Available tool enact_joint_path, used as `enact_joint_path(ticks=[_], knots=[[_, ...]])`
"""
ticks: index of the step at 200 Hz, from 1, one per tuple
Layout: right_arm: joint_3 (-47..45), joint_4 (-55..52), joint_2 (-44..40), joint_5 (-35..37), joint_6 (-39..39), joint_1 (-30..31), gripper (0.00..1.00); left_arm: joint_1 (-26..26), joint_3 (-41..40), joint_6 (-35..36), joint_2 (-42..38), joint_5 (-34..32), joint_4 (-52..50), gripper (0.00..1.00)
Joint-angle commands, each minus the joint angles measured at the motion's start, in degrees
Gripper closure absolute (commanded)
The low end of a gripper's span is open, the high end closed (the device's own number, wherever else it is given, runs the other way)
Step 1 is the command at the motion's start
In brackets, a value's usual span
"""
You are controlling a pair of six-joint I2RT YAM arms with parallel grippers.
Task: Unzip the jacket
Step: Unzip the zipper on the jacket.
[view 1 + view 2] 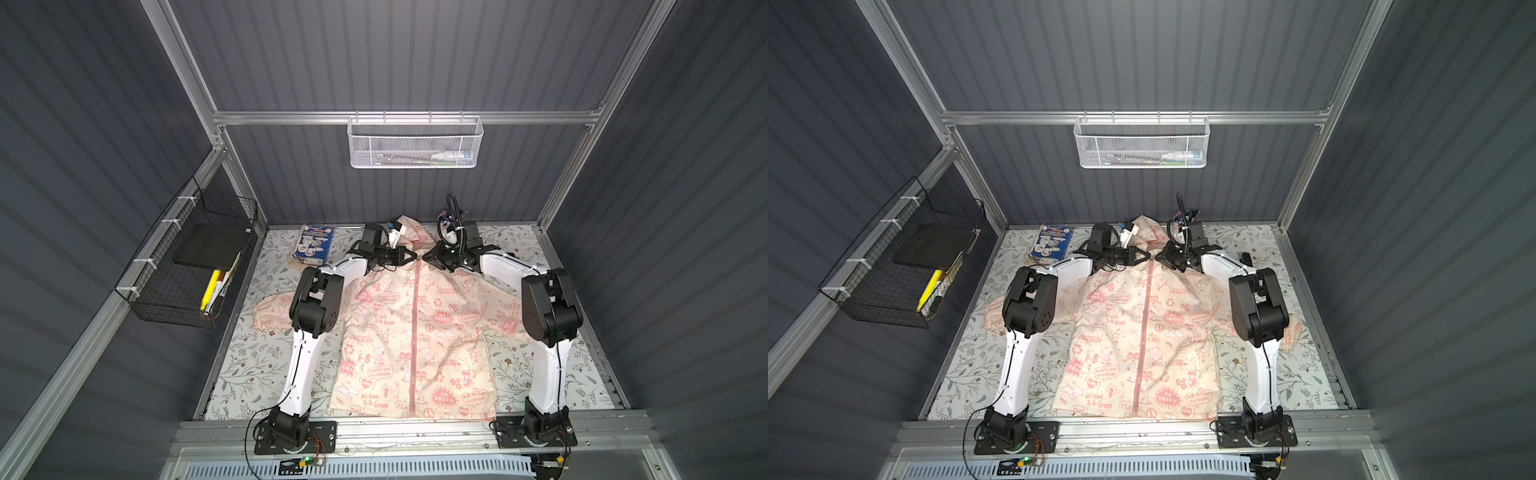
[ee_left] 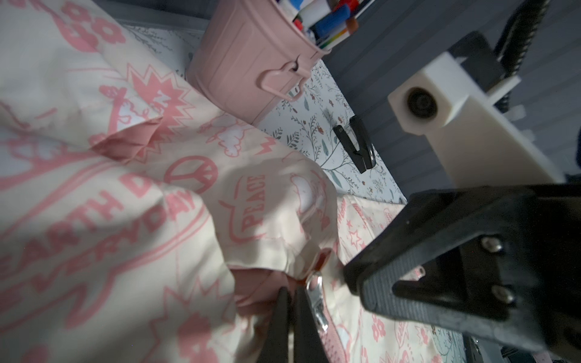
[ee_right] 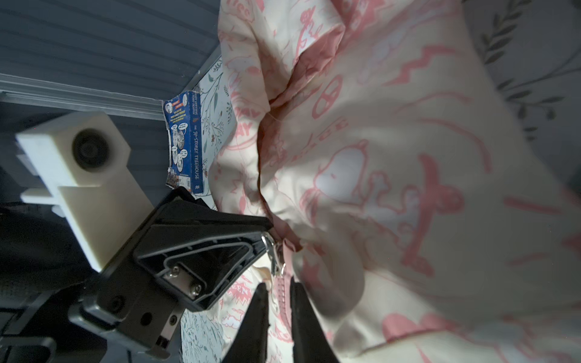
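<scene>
Close the barely parted, empty right tool [image 3: 278, 283] squarely on the silver metal zipper pull [image 3: 274, 256] of the cream, pink-printed fabric jacket [image 1: 415, 332] (left tool [image 2: 291, 292] pinched closed just beside that pull, its hold unclear).

White arm links [image 1: 301, 365], black joints [image 1: 316, 307]

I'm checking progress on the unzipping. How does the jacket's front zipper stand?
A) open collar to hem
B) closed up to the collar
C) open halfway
B: in both top views the zipper runs unbroken up the jacket, hem to collar, with its metal pull at the neck.
</scene>
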Motion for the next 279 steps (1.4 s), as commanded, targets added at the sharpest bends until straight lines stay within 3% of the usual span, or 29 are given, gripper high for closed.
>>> enact_joint_path(ticks=[1,111,193,279], knots=[[-2.3,4.4,-3.0,-3.2,0.7,0.0,0.80,0.2,-1.2,1.1,-3.0,1.5,2.9,1.00],[-1.7,3.8,-5.7,-3.1,1.7,-0.5,0.83,0.1,-6.5,8.3,-10.5,-6.4,6.8,1.00],[-1.5,11.4,-5.4,-9.1,4.4,-0.5,0.81,0.0,-8.0,10.3,-12.0,-5.9,7.9,1.00],[4.4,11.6,-3.0,-8.1,4.8,-1.0,0.80,-0.5,-8.4,10.3,-13.4,-5.1,8.0,1.00]])
